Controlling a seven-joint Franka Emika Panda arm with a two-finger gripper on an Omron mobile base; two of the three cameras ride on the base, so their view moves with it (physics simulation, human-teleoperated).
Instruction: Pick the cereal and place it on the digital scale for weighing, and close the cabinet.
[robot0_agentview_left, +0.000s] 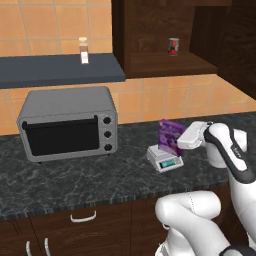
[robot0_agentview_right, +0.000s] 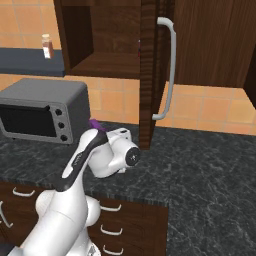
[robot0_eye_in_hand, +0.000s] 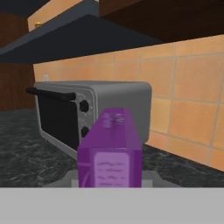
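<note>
**Cereal upright over the scale, jaws directly behind it**

The cereal (robot0_agentview_left: 170, 137) stood upright on or just above the digital scale (robot0_agentview_left: 165, 159) on the counter (robot0_agentview_left: 75, 180), long axis vertical. The gripper (robot0_agentview_left: 181, 140) sat just to its right in the left base view, its narrow edge straight ahead in the hand view. Whether the jaws gripped or had let go could not be told. The cabinet (robot0_agentview_right: 150, 75) door hung open, up and right of the arm.
</note>
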